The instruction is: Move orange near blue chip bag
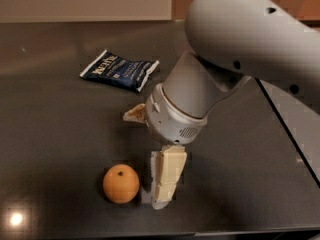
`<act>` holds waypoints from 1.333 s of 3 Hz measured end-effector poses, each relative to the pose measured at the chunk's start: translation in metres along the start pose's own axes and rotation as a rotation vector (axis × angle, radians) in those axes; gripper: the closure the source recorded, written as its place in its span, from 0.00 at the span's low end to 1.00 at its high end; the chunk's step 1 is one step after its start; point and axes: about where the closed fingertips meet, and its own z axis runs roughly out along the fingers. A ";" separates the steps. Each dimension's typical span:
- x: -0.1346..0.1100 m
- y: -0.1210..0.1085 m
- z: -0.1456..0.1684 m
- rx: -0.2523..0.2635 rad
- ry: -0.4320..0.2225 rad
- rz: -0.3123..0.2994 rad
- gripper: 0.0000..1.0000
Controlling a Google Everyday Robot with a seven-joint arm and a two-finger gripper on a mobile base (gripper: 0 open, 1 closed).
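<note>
Dark glossy surface (60,134). Orange (121,184) lies just beside my fingers (167,176), to their left in view. Fingers spread, holding nothing. Chip bag (119,70) well apart, farther back.

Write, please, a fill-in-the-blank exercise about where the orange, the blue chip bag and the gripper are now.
1. The gripper, its fingers open, holds ____.
2. In the camera view, the orange lies just ____ of the gripper's lower finger.
3. The blue chip bag lies ____ from the camera than the orange.
Missing words: nothing; left; farther.
</note>
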 end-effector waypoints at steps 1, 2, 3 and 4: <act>-0.014 0.003 0.018 -0.035 -0.019 -0.038 0.00; -0.019 0.010 0.032 -0.068 -0.024 -0.065 0.00; -0.021 0.012 0.044 -0.092 -0.030 -0.083 0.00; -0.016 0.010 0.049 -0.100 -0.034 -0.081 0.18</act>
